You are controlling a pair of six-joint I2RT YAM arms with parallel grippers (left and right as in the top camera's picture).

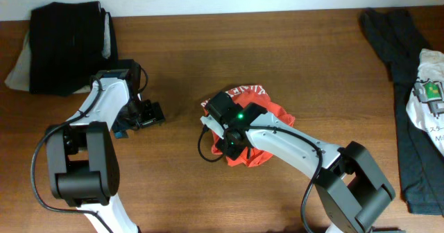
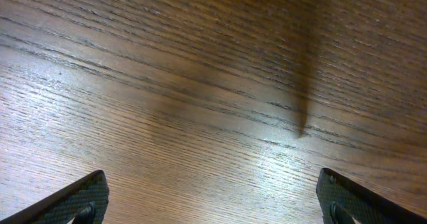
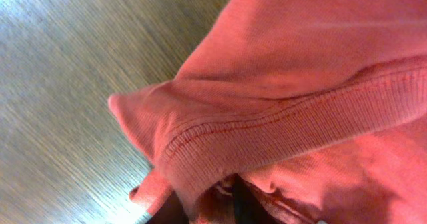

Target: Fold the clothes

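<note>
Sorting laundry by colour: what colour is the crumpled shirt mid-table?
Red-orange T-shirt; clearest in right wrist view.

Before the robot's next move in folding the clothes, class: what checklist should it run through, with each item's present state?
1. Right gripper over the crumpled red-orange cotton T-shirt: ok.
2. Right gripper's hold on the stitched hem: cannot tell; the cloth hides the jaws.
3. T-shirt spread flat: not ok, it is bunched.
4. Left gripper open over the bare brown wooden table: ok.
5. Black cloth pile and loose dark grey garment apart from the T-shirt: ok.
</note>
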